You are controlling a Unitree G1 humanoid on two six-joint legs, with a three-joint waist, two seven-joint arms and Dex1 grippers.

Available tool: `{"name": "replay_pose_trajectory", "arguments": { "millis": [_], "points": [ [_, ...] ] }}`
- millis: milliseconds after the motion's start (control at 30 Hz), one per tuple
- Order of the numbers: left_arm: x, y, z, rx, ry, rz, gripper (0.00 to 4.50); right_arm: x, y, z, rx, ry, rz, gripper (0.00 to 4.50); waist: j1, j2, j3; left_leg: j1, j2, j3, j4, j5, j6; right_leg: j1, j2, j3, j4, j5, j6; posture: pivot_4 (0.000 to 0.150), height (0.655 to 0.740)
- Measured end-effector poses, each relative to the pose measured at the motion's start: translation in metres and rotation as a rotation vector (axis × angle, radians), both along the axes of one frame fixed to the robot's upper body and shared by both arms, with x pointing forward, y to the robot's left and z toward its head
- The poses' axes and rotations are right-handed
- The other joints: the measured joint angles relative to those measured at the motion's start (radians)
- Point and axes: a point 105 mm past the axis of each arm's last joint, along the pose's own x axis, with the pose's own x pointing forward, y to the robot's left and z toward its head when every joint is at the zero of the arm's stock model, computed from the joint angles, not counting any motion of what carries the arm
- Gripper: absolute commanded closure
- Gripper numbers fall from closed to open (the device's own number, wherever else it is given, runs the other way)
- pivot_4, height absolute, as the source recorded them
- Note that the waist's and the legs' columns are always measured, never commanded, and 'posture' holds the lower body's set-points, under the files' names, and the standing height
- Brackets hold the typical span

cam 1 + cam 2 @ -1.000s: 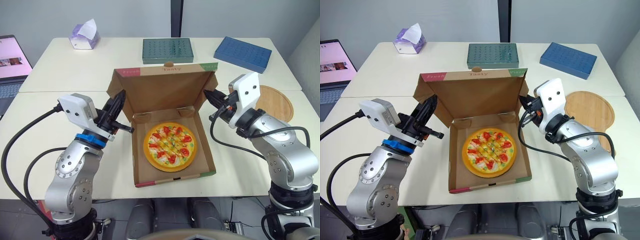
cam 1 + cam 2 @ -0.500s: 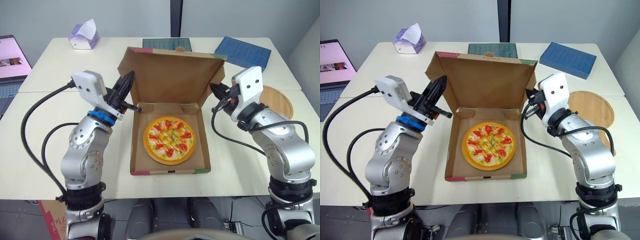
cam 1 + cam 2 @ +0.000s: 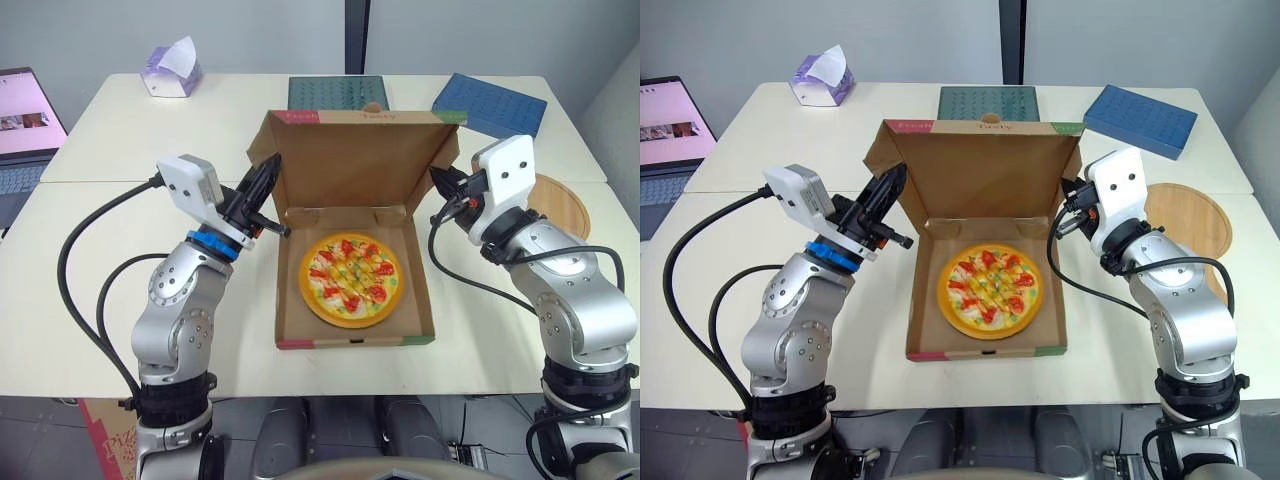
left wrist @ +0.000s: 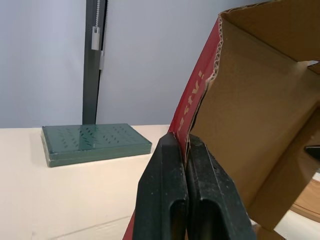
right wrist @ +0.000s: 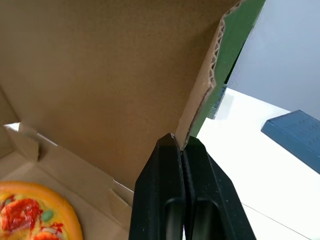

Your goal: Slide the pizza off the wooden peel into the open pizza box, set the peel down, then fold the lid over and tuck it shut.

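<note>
Nearest, flat in the box (image 3: 355, 340) base on the bench (image 3: 30, 320): pizza (image 3: 352, 280). Either side, both arms bent at the elbow, forearms angled inward and up to the lid (image 3: 355, 160), roughly upright behind the pizza. From the left wrist: left hand (image 4: 182, 141) clenched on the lid's red-printed side edge. From the right wrist: right hand (image 5: 180, 140) pinched on the lid's green-backed edge, pizza rim below. From the head, beyond the right arm: peel (image 3: 565, 205) flat on the bench. Farther back: green tray (image 3: 337, 92), blue tray (image 3: 490, 103), tissues (image 3: 170, 72), laptop (image 3: 20, 125) far left.
</note>
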Motion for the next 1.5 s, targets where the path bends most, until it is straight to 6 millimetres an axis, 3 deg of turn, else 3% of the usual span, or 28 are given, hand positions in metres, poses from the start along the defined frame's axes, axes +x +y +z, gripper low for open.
{"name": "replay_pose_trajectory", "arguments": {
  "millis": [533,1000,1500],
  "points": [
    [-0.019,-0.002,-0.013,0.002,0.004,0.014,4.5,-0.009,0.0,-0.002,0.036,0.048,0.067,4.46,0.003,0.0,0.0,-0.001,0.0,0.0,-0.001,0.0,0.0,0.002,0.0,0.0,-0.007,0.001,0.001,0.15,0.74],
    [-0.033,0.0,-0.024,0.004,0.017,0.029,4.5,-0.029,-0.001,-0.006,0.049,0.119,0.163,4.46,0.003,0.0,0.0,-0.001,0.0,0.0,-0.001,0.0,0.0,0.002,0.0,0.0,-0.008,0.001,0.001,0.15,0.74],
    [-0.054,-0.001,-0.04,0.019,0.064,-0.017,4.5,-0.041,-0.002,-0.023,0.052,0.178,0.179,4.46,0.003,0.0,-0.001,0.0,0.0,0.001,-0.001,0.0,0.0,0.002,0.0,0.0,-0.008,-0.001,0.004,0.15,0.74]
  ]
}}
